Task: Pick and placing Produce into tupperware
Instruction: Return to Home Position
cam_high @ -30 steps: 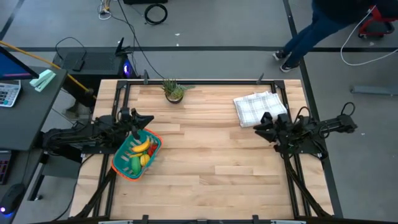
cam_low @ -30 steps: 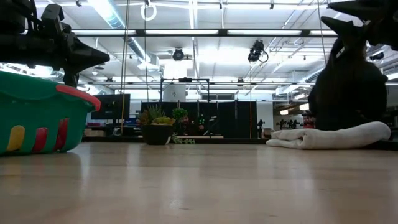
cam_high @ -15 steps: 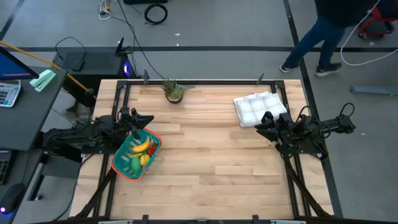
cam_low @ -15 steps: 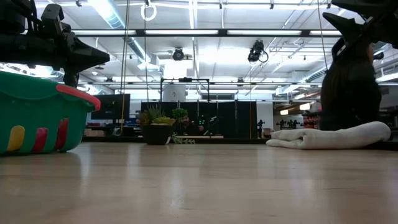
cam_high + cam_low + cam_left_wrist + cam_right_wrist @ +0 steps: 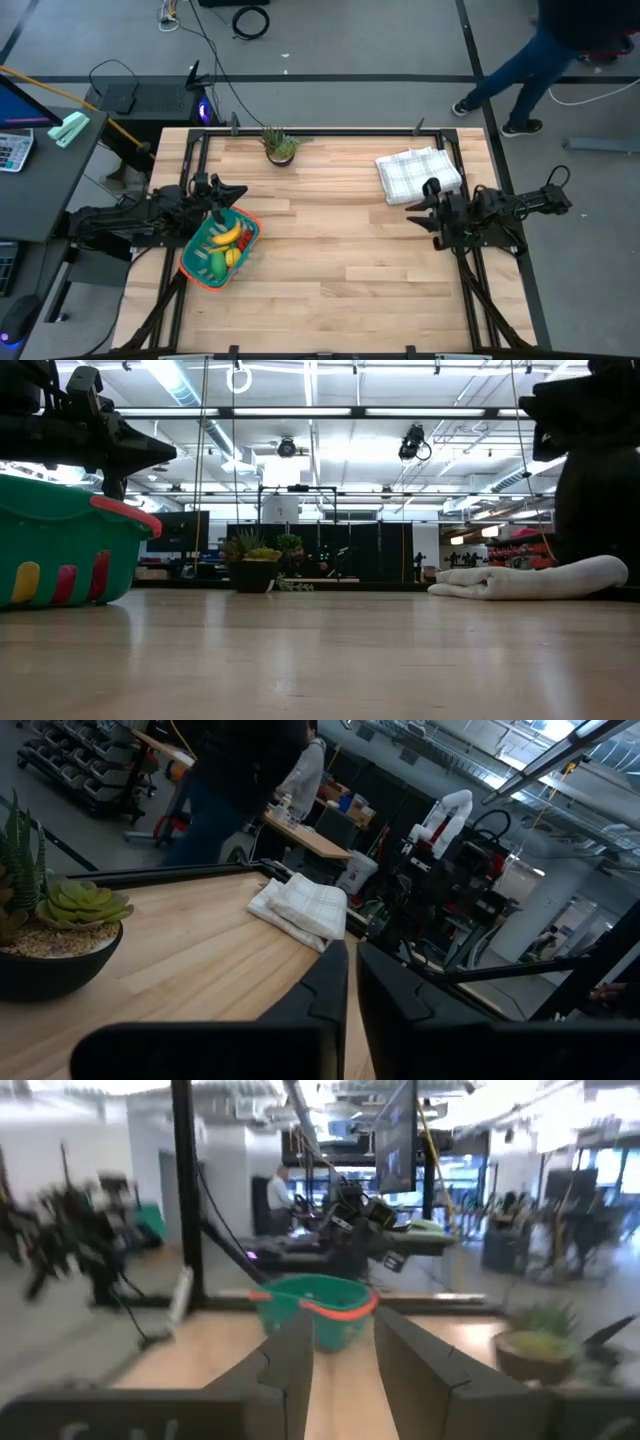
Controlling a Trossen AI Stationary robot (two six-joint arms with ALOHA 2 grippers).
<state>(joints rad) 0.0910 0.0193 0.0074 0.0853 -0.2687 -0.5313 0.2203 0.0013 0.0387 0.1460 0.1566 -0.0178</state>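
Several produce pieces: a yellow banana [image 5: 226,236], a green piece [image 5: 214,266] and small red pieces [image 5: 242,243] lie together inside the tupperware; the pieces are too small to tell further.
Tupperware: the teal basket with an orange rim [image 5: 253,226] stands on the wooden table [image 5: 340,250] near its left edge; in the low view its slotted wall [image 5: 60,550] fills the left side, and the right wrist view sees it across the table [image 5: 325,1312].
Left gripper: it [image 5: 238,192] hovers above the basket's far rim, apart from the produce; its fingers [image 5: 325,990] sit close together with only a thin slit between them, holding nothing.
Right gripper: it [image 5: 415,212] hangs over the table's right side, just in front of the cloth and well apart from the basket; its fingers [image 5: 290,1355] stand apart, with nothing between them.
Checked cloth: the folded white cloth [image 5: 418,172] lies flat near the far right corner.
Potted plant: the spiky green plant [image 5: 281,146] stands upright at the far edge, between the basket side and the cloth.
Person: someone in dark trousers [image 5: 530,70] is on the floor beyond the table's far right corner.
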